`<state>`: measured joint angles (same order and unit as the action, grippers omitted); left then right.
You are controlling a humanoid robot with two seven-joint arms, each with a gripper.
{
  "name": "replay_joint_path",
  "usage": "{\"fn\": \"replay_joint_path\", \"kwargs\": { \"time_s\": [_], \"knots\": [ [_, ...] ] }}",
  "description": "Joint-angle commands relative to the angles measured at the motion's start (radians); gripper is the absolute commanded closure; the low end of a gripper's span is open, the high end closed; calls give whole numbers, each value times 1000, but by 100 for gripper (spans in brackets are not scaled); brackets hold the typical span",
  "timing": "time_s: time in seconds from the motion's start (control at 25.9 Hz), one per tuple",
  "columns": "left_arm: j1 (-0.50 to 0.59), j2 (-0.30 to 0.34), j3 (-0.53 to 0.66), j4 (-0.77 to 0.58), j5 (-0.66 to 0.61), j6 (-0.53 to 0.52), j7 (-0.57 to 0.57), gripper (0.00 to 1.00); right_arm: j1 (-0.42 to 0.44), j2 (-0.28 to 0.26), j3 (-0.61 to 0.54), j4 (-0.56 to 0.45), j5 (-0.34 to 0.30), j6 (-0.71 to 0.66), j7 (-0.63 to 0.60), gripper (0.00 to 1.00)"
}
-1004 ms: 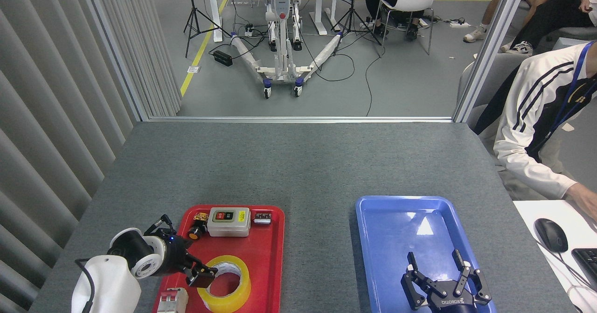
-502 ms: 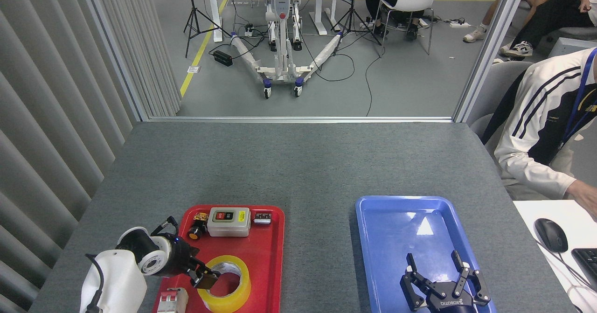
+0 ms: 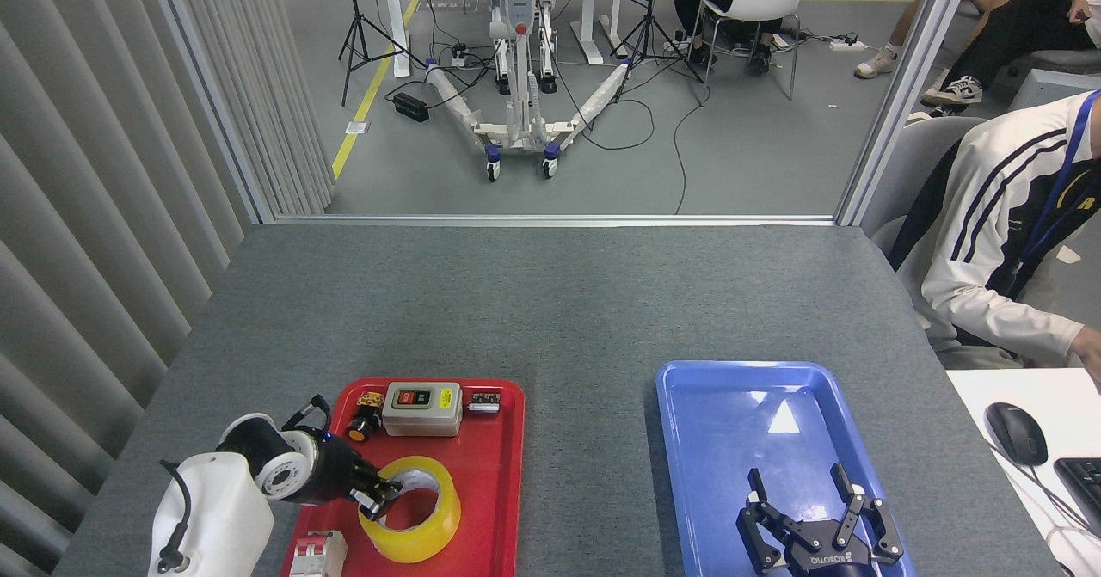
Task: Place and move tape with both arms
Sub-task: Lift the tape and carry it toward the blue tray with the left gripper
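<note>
Grey felt-like covering spreads over the table [image 3: 550,302], which fills the middle and lower part of the single head view. At lower left sits a red tray [image 3: 499,491]. On it lies the tape [image 3: 411,534], a yellow roll with a white core, one side looking slightly raised. The left gripper [image 3: 378,493] reaches in from the lower left edge and pinches the roll's left wall, one finger inside the core hole and one outside, jaws closed onto it. Along the tray's upper edge sit a grey switch box [image 3: 421,408], a small yellow and black part [image 3: 365,414] and a small dark component [image 3: 484,402]; a white breaker [image 3: 316,555] lies at the tray's lower left corner.

At lower right lies a blue tray [image 3: 731,422], bare of objects. The right gripper [image 3: 817,517] hovers over its lower part, claws spread wide and holding nothing.

Judging by this, the task is at an early stage: the roll is gripped but remains on the red tray. Lifting it out, carrying it across and setting it down, probably with the right arm's help, all remain.

Between the two trays is a bare strip of table, and the upper half of the table is bare too, so there is room to move. The red tray's raised rim and the nearby switch box are the closest things to catch. At the right edge a person's sleeve [image 3: 989,302], a mouse [image 3: 1015,432] and a keyboard [image 3: 1085,478] lie beyond the table.
</note>
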<state>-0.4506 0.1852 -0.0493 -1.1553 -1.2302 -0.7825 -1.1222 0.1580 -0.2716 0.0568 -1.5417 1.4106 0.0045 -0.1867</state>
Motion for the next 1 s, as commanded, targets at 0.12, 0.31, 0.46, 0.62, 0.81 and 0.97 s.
{"fn": "replay_joint_path", "kwargs": {
  "time_s": [0.12, 0.31, 0.46, 0.62, 0.81, 0.97],
  "knots": [
    [-16, -44, 106, -15, 417, -3, 13, 100, 0, 0, 0, 0, 1, 2, 0, 0],
    [98, -251, 63, 31, 718, -3, 36, 100, 2, 0, 0, 0, -1, -11, -2, 0],
    [102, -296, 49, 66, 715, -3, 36, 100, 28, -31, -35, -15, 27, -202, -145, 0],
    [101, -311, 37, 65, 716, -3, 36, 100, 74, -43, -121, -37, 28, -649, -243, 0],
    [101, -316, 35, 66, 715, -3, 36, 100, 100, -52, -152, -43, 18, -790, -241, 0],
    [101, -316, 35, 66, 716, -3, 36, 100, 103, -44, -120, -49, 10, -790, -200, 0]
  ]
}}
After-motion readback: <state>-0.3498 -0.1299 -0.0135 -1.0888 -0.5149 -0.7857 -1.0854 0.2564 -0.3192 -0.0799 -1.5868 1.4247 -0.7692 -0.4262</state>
